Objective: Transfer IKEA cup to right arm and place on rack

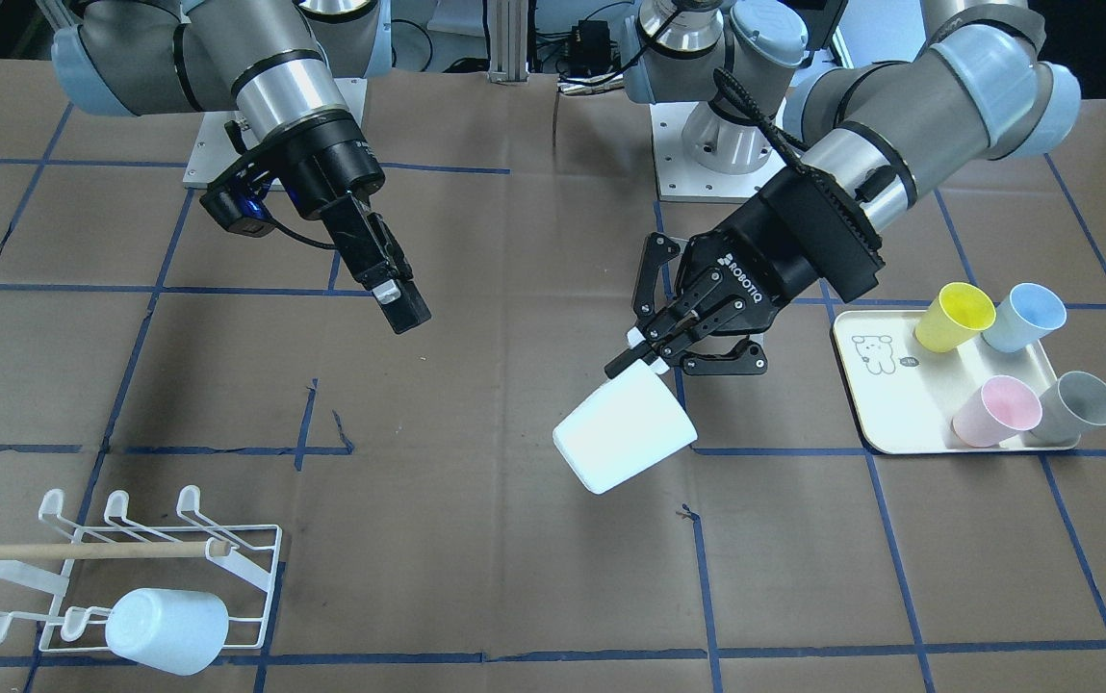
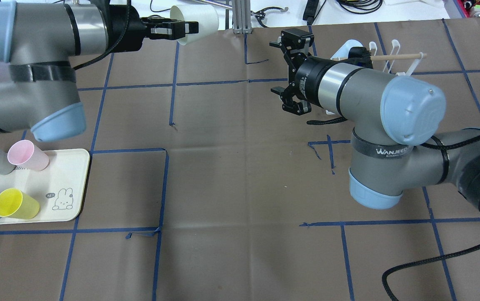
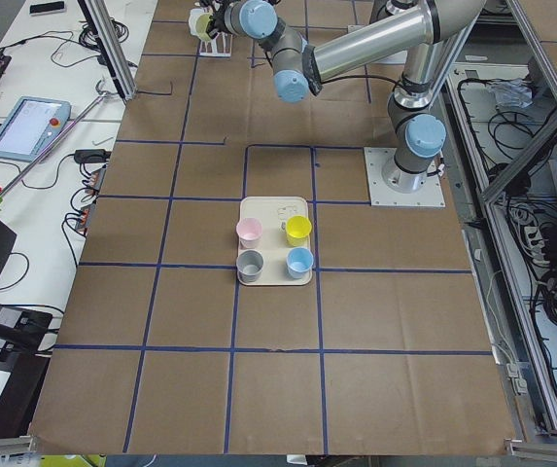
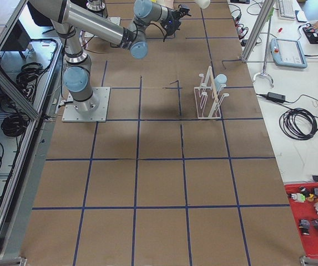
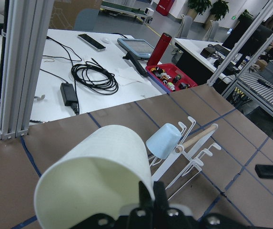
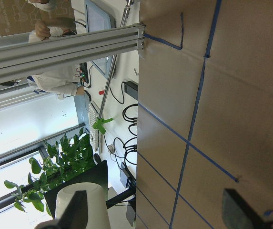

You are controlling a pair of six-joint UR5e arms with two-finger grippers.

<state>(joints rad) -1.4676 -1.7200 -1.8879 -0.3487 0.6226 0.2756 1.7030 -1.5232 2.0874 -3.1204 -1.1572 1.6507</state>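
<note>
The step in hand was the hand-over, and it was not yet done. The left gripper point(image 1: 644, 358) was closed on the rim of the white cup point(image 1: 625, 433) and held it tilted in the air over the middle of the table point(image 1: 514, 289), with the bottom pointing toward the right side. The right gripper point(image 2: 282, 73) was open, with its jaws spread wide. It was apart from the cup and held nothing.

The rack point(image 1: 254, 527) stood at the far right and carried one pale blue cup point(image 1: 167, 630) on a prong. I judge that the next move calls for the right gripper to come to the free lower part of the cup and close on the wall before the left gripper lets go.
</note>
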